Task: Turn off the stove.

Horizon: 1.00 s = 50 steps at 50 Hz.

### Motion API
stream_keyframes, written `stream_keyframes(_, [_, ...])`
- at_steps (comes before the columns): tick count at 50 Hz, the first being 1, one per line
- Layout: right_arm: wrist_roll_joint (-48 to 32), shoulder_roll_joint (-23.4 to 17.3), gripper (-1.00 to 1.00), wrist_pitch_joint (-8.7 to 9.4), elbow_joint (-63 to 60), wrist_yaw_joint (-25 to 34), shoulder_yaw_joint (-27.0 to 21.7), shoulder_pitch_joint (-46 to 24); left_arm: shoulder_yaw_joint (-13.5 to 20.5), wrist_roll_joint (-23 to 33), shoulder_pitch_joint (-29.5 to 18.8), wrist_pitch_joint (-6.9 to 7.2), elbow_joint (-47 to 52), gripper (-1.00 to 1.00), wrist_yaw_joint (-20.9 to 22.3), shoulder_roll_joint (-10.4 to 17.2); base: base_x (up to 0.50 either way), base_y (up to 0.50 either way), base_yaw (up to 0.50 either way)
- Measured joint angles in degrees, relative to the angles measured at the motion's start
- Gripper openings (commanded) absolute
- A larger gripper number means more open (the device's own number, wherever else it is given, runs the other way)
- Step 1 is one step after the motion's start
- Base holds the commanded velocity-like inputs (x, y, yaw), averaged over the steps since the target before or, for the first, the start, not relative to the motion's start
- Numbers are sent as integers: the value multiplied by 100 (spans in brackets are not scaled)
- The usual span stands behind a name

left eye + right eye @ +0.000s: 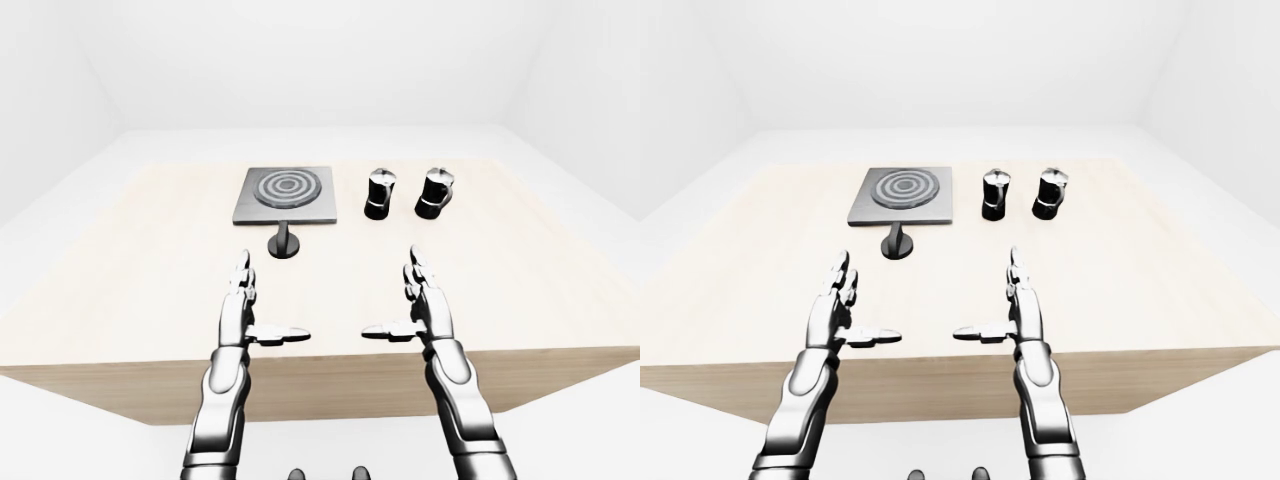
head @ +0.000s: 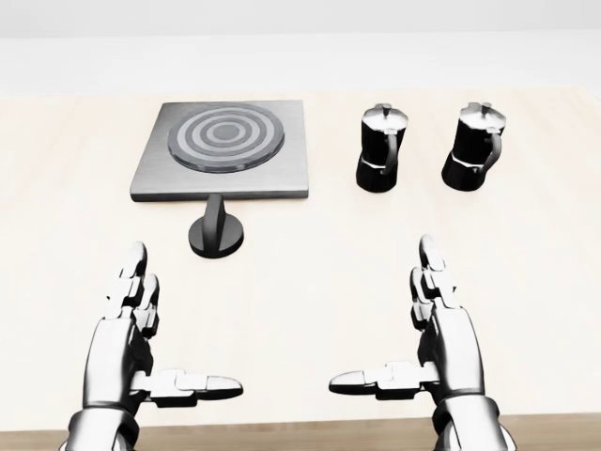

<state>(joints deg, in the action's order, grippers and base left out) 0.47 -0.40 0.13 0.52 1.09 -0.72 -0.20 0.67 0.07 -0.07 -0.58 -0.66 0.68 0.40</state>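
Note:
A grey square stove [image 2: 225, 150] with ringed burner lies on the pale wooden table [image 2: 310, 272], upper left in the head view. Its black round knob [image 2: 216, 232] stands just below the stove's lower edge. My left hand [image 2: 164, 343] hovers open below the knob, fingers pointing up the view, thumb turned inward. My right hand [image 2: 404, 338] mirrors it at the lower right, open too. Neither hand touches the knob or anything else.
Two black and silver moka pots [image 2: 381, 148] [image 2: 474, 147] stand side by side to the right of the stove. The table's near edge [image 1: 320, 375] runs just under my wrists. White floor and walls surround the table.

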Motion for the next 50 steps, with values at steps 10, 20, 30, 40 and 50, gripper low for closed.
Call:
stream_keyframes(10, [37, -50, 100, 7, 113, 131, -73, -51, 58, 44, -33, -130, -137, 100, 33, 31, 0, 0, 0])
stream_keyframes(20, [47, -72, 100, 15, 174, 205, -107, -86, 69, 132, -95, -268, -316, 100, -40, 37, 0, 14, 0])
stream_keyframes(30, [63, -79, 100, -14, 253, 233, -120, -118, 60, 236, -136, -378, -479, 100, -116, 47, 1, 18, 0])
stream_keyframes(40, [46, -81, 100, -19, 313, 250, -108, -145, 43, 320, -150, -442, -603, 100, -154, 51, 1, 18, 0])
stream_keyframes(50, [8, -77, 100, 12, 352, 251, -91, -167, 12, 436, -116, -442, -651, 100, -166, 51, 1, 18, 0])
